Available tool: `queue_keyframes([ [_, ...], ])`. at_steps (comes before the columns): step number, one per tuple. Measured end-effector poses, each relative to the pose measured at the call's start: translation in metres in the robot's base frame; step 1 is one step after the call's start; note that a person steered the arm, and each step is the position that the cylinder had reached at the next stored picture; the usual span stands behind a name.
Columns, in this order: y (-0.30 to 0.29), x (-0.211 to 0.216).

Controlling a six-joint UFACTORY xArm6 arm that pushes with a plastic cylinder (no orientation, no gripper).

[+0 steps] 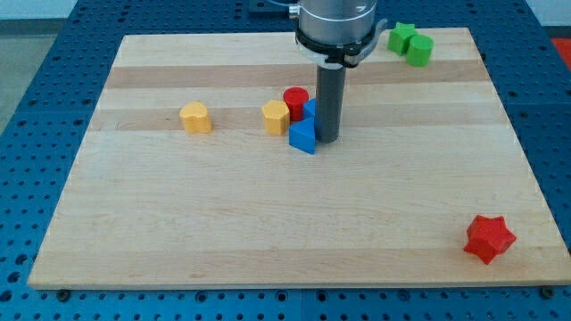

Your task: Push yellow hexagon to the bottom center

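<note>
My tip stands right of the yellow hexagon, blue blocks between.

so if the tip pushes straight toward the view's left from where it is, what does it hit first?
My tip sits at the right edge of the cluster, against or just beside the blue blocks. Going left it would likely meet those first, then the yellow hexagon behind them. Whether it already touches them is unclear.
</note>
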State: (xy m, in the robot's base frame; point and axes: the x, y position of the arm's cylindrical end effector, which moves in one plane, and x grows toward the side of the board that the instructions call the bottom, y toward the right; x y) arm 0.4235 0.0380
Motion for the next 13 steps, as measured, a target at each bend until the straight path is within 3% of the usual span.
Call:
queue_keyframes([
  [1,-0.004,-0.006],
  [3,-0.033,-0.069],
  [4,-0.065,-0.074],
  [7,-0.081,-0.027],
  [12,-0.087,0.110],
  [13,-0.077,0.084],
])
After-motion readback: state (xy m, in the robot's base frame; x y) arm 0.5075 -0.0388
